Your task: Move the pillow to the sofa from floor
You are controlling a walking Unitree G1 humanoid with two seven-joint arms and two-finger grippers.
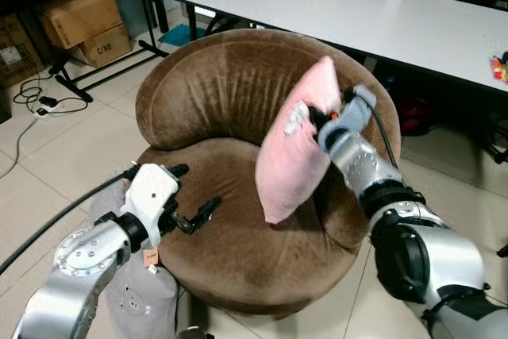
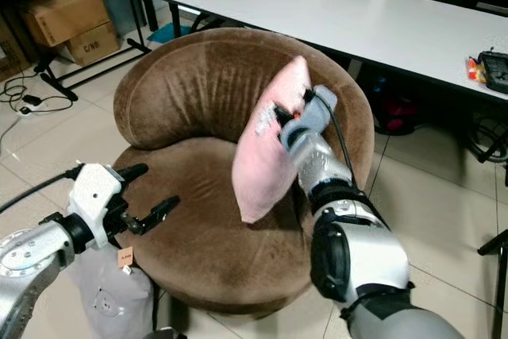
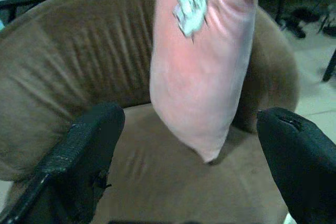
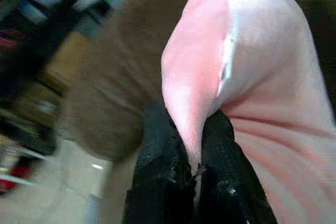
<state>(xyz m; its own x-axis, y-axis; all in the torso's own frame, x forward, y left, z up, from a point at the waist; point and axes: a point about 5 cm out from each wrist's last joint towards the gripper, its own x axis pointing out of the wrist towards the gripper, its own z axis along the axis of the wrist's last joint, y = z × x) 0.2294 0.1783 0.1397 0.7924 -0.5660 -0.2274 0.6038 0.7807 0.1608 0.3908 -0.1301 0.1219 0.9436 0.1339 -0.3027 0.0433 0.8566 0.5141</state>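
A round brown sofa (image 1: 230, 156) with a curved back fills the middle of the frame, sitting on a pale tiled floor (image 1: 63, 148). Behind it, across the upper right of the frame, runs a long white tabletop (image 1: 357, 13), and in the upper left a cardboard box (image 1: 83, 21) sits under a dark rack, with a power strip and cables (image 1: 40, 101) trailing on the tiles below it. The pink pillow (image 1: 298, 144) hangs in the centre of the frame, right of the middle, held up off the seat: its top corner is level with the rim of the sofa back and its lowest corner dangles just above the seat cushion, close to the right-hand arm of the sofa. A small pale patch shows on its upper face. The right hand (image 1: 317, 121) comes in from the lower right of the frame on its silver arm and has its two black fingers (image 4: 157, 182) pinched tight on a fold of the pillow near its top edge, the fabric squeezed between them. The left hand (image 1: 190, 196) sits at the lower left of the frame, at the front edge of the seat, its fingers (image 3: 84, 150) spread wide apart with nothing between them, pointing toward the pillow. A grey pillow (image 1: 139, 299) with a small tag lies on the floor by the sofa's front, at the bottom left.
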